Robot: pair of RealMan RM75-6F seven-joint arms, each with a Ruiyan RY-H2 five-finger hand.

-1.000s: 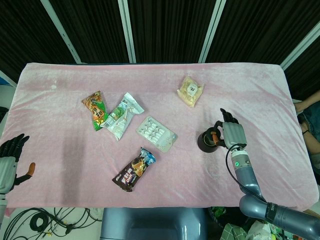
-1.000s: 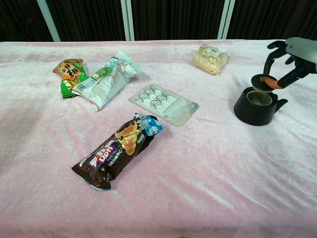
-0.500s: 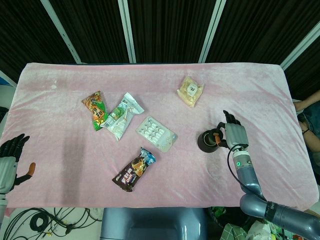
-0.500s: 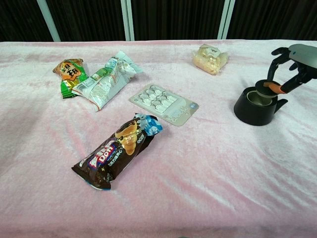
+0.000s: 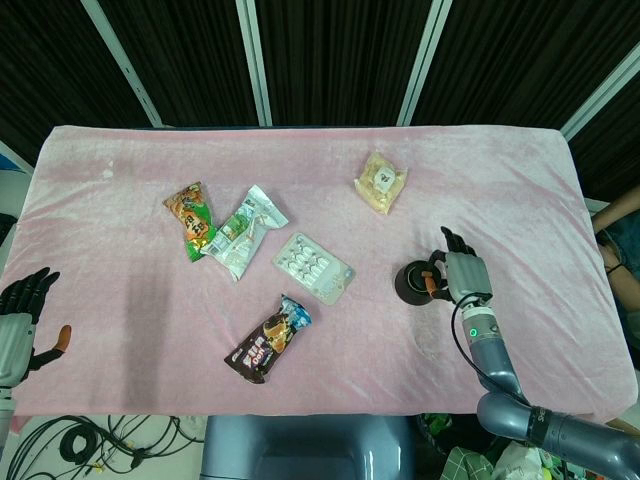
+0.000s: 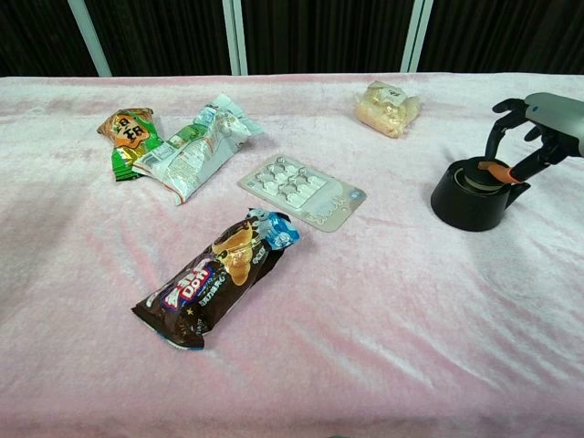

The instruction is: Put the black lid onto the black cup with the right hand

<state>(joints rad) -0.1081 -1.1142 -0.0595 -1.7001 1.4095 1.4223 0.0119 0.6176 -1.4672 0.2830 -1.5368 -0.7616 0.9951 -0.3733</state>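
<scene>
The black cup (image 5: 410,284) (image 6: 467,199) stands on the pink cloth at the right, its handle toward my right hand. The black lid (image 6: 474,170) lies low at the cup's mouth, pinched between the orange-tipped thumb and a finger of my right hand (image 5: 462,274) (image 6: 537,135); the hand sits just right of and above the cup. How squarely the lid sits on the rim is hard to tell. My left hand (image 5: 20,318) hangs off the table's front left corner, fingers apart, holding nothing.
A blister pack (image 5: 313,267) (image 6: 301,192) lies left of the cup. A brown snack bar (image 5: 268,338) (image 6: 219,274) is nearer the front edge. An orange-green bag (image 5: 192,220), a white-green packet (image 5: 245,230) and a pastry packet (image 5: 381,182) lie further back.
My right hand has come down with the lid, from a little above the cup to the cup's mouth. The left hand has not moved.
</scene>
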